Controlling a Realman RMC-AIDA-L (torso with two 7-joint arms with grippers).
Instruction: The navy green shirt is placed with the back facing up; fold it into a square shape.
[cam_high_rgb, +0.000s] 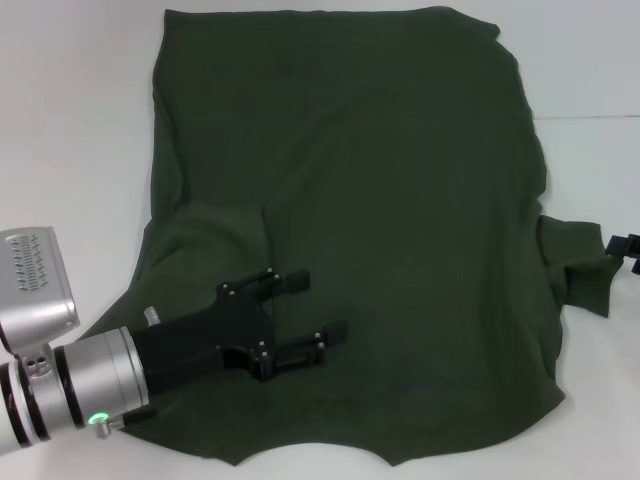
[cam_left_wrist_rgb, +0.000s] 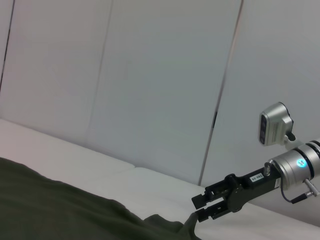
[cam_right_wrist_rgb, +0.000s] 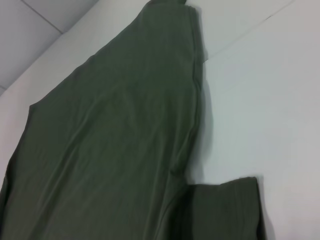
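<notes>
The navy green shirt (cam_high_rgb: 380, 200) lies spread on the white table with its plain back up. Its left sleeve (cam_high_rgb: 225, 235) is folded in over the body. My left gripper (cam_high_rgb: 320, 305) is open and empty, low over the shirt's near left part. My right gripper (cam_high_rgb: 622, 246) is at the table's right edge, part open at the tip of the right sleeve (cam_high_rgb: 578, 272). The left wrist view shows the right gripper (cam_left_wrist_rgb: 199, 209) with the cloth (cam_left_wrist_rgb: 75, 210) rising to its tips. The right wrist view shows the shirt's body (cam_right_wrist_rgb: 115, 130) and the sleeve (cam_right_wrist_rgb: 225, 210) close by.
The white table (cam_high_rgb: 80, 150) shows bare on the left, far side and right of the shirt. The shirt's neckline (cam_high_rgb: 320, 460) reaches almost to the near edge. A pale wall (cam_left_wrist_rgb: 160, 75) stands behind the table.
</notes>
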